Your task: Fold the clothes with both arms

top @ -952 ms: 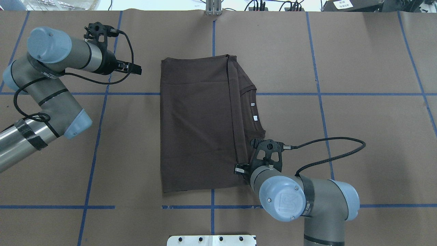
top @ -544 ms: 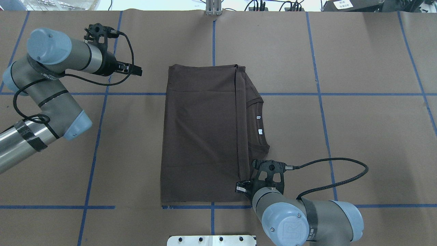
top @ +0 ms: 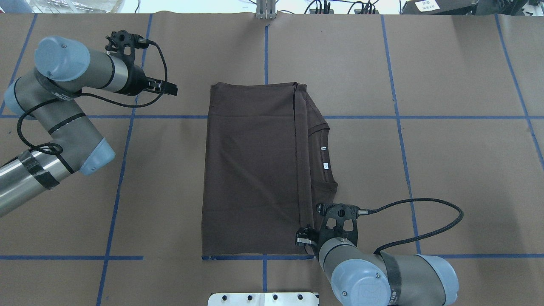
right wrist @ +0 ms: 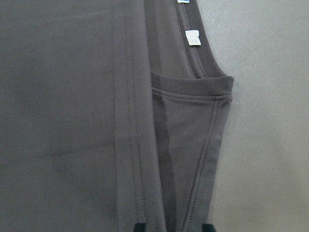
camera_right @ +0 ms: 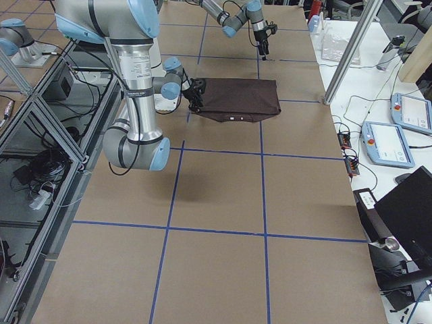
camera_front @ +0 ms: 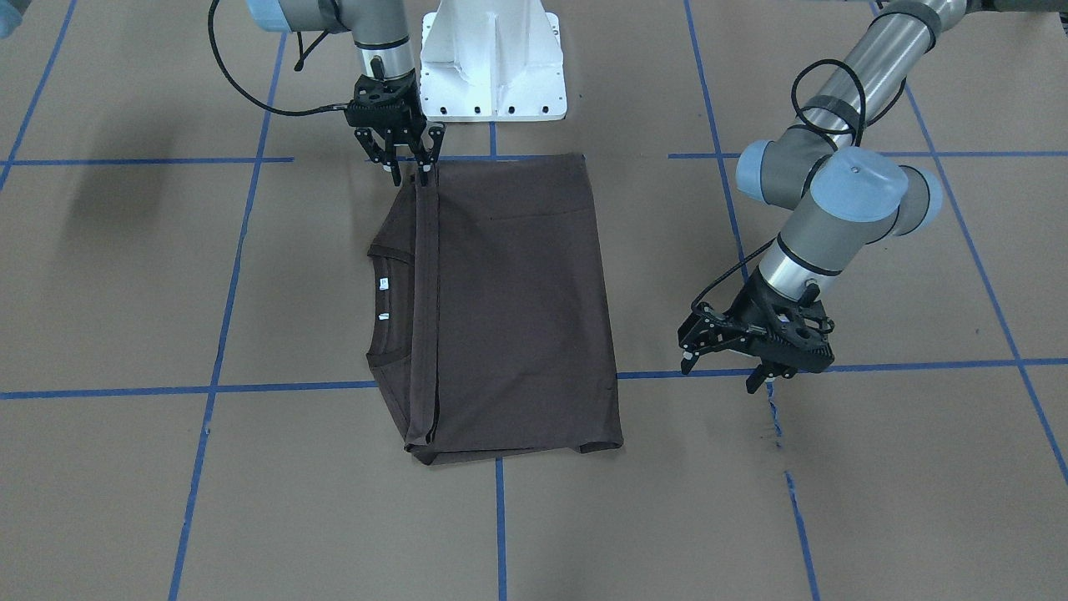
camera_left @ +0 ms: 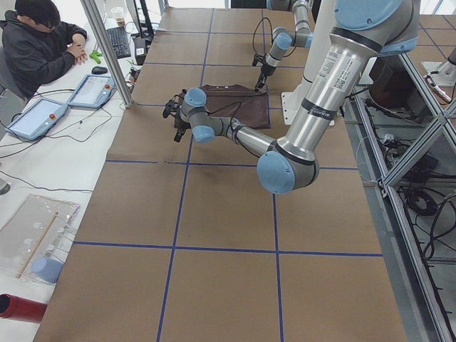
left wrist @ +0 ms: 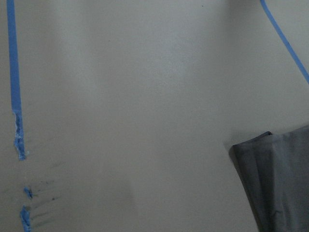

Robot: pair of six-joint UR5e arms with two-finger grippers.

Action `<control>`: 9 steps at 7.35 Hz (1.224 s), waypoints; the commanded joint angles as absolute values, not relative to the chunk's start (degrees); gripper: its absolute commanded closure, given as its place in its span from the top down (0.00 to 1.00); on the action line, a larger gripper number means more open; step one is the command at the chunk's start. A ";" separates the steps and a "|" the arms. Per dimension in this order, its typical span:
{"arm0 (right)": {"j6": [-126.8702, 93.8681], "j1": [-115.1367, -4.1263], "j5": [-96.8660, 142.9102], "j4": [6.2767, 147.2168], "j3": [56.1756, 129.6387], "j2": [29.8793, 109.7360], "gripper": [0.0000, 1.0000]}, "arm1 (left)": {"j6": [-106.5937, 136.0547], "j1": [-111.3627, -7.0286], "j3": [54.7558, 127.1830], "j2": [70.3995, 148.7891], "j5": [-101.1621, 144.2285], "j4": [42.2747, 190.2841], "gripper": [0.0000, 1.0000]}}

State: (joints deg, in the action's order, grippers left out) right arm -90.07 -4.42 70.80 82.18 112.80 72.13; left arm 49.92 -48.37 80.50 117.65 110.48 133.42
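Dk brown T-shirt (camera_front: 517, 300) lies folded lengthwise mid-table, collar (camera_front: 388, 355) + white tags (camera_front: 383, 284) on robot's R side. R gripper (camera_front: 407, 174) is at the shirt corner nearest the base, fingers spread, straddling the folded edge. L gripper (camera_front: 717, 371) is also spread, well apart from shirt, over table (camera_front: 834, 501) w/ brown paper + blue tape grid. Person (camera_left: 43, 43) sits at side bench w/ tablets (camera_left: 92, 91).

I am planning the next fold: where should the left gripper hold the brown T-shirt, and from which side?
Take the T-shirt at its far left corner, level with the open left gripper. Come from the robot's left, low: the cloth lies flat, so probably only its edge can be pinched.
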 commanded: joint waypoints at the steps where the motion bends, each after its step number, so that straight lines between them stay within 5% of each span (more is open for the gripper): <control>1: -83.26 -2.74 69.27 82.18 113.20 71.98 1.00 | 49.92 -48.25 80.25 117.60 110.39 133.42 1.00; 3: -78.08 1.65 61.75 82.35 113.20 71.98 0.96 | 49.92 -48.16 80.16 117.60 110.30 133.42 1.00; 4: -76.92 3.84 58.65 82.53 112.68 72.07 0.82 | 49.92 -48.08 80.16 117.60 110.30 133.42 1.00; 7: -73.05 3.78 56.44 82.62 112.59 72.51 0.21 | 49.92 -48.08 79.98 117.51 110.39 133.42 1.00; 9: -73.04 3.69 56.25 82.71 112.59 72.77 0.00 | 49.92 -47.99 79.89 117.42 110.39 133.42 1.00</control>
